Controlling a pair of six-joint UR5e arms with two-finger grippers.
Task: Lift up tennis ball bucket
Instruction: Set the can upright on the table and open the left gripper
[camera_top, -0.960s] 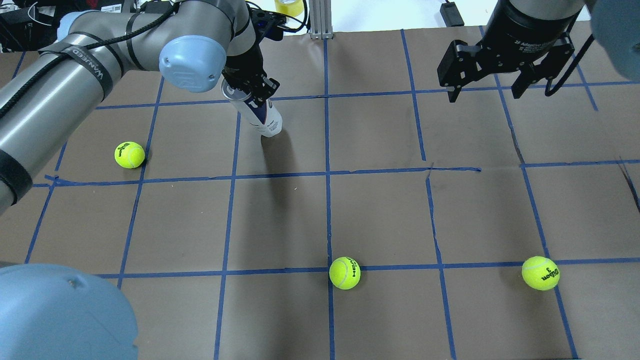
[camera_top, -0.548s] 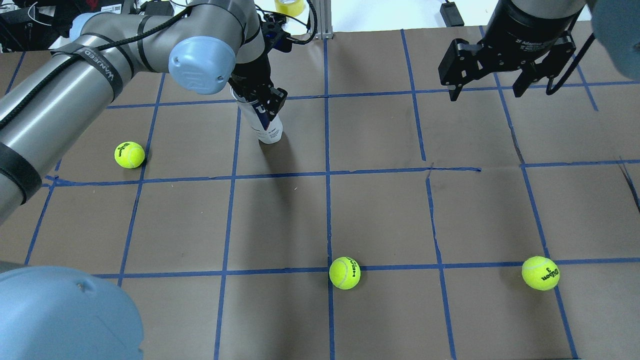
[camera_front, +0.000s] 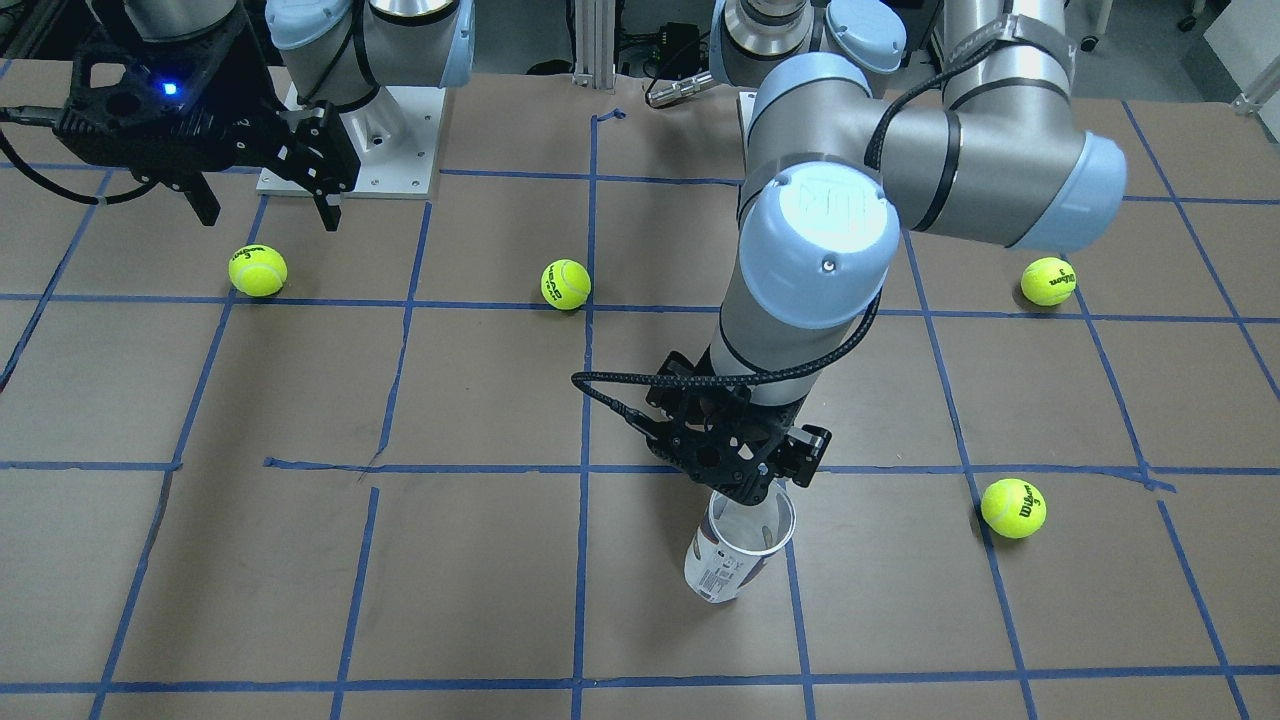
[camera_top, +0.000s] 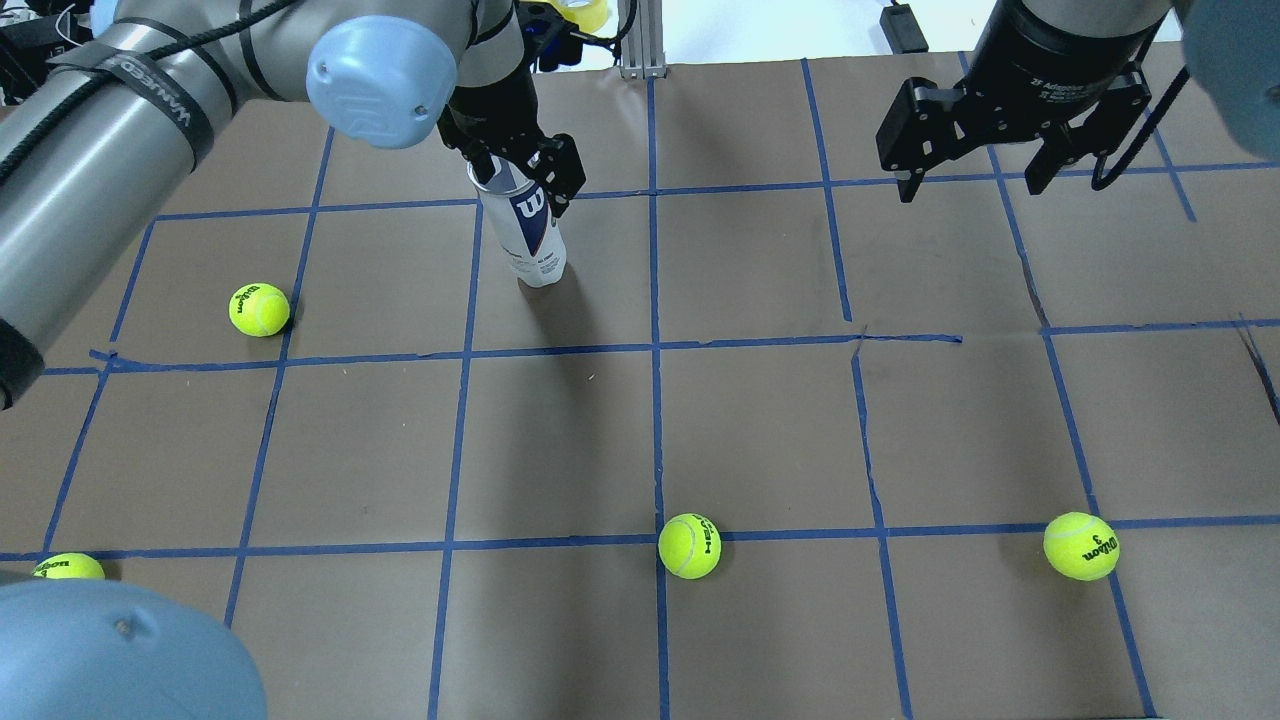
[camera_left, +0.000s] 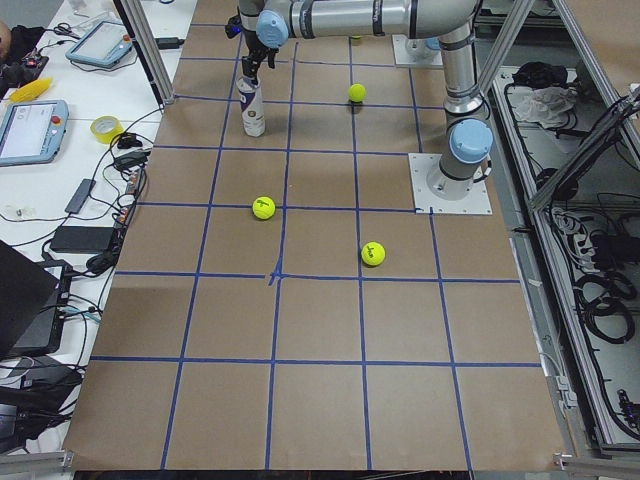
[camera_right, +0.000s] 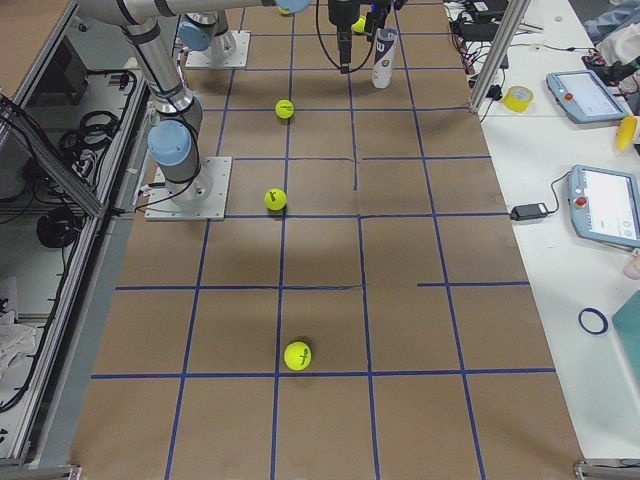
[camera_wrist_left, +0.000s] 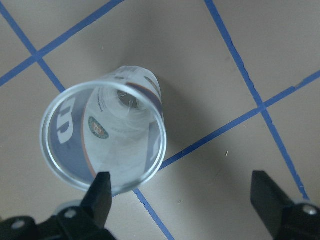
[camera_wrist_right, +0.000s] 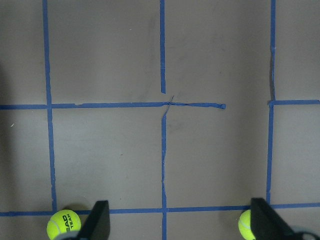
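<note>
The tennis ball bucket (camera_top: 528, 235) is a clear tube with a white-and-dark-blue label. It stands upright on the brown paper, open end up, and also shows in the front view (camera_front: 735, 550). My left gripper (camera_top: 520, 165) hangs just above its rim, jaws wide open. In the left wrist view the bucket (camera_wrist_left: 102, 145) sits by the left fingertip (camera_wrist_left: 100, 197), not between the jaws, and my left gripper (camera_wrist_left: 185, 187) holds nothing. My right gripper (camera_top: 970, 185) is open and empty, high at the far right.
Several yellow-green tennis balls lie on the taped grid: one left (camera_top: 259, 309), one front centre (camera_top: 689, 545), one front right (camera_top: 1081, 546), one at the front left edge (camera_top: 65, 567). A metal post (camera_top: 640, 40) stands at the far edge.
The bucket went from tilted in my left gripper to standing upright on the table. My left gripper has opened and drawn up and back. My right arm has not moved.
</note>
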